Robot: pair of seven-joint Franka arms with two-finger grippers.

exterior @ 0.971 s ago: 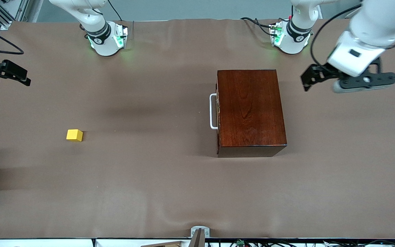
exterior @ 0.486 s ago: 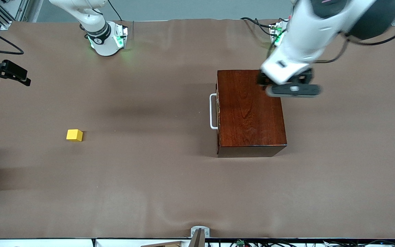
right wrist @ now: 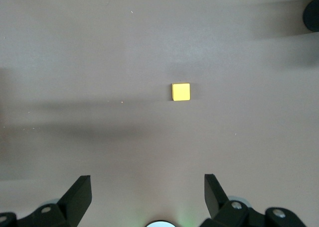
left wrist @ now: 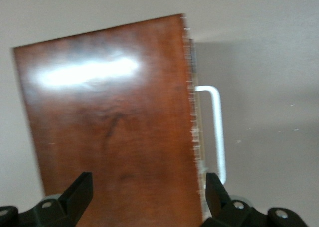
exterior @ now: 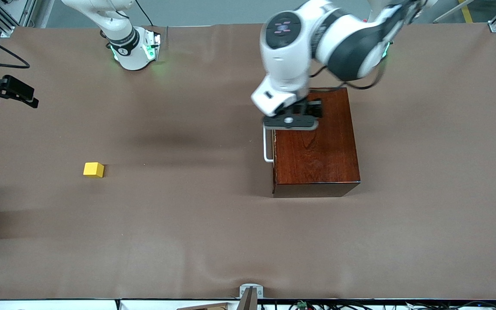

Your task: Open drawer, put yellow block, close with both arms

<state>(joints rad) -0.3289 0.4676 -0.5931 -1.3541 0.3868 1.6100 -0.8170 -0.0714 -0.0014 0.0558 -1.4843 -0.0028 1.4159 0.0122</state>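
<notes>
Gripper duty at this moment falls to the left gripper (exterior: pixel 304 113), which is held spread wide and empty over the top of the mahogany box (exterior: pixel 314 142), close to the edge above the drawer front. Going near to far on the table: the yellow block (exterior: pixel 93 169) lies alone toward the right arm's end, well apart from the box and untouched. The drawer (left wrist: pixel 195 132) is seen shut flush, its white handle (exterior: pixel 268 144) facing the right arm's end. The left arm is judged to be placed there so that the handle can be reached for the opening pull. The right gripper (right wrist: pixel 147 199), spread and empty, is kept waiting high above the block, presumably so that a pick can follow once the drawer is open.
</notes>
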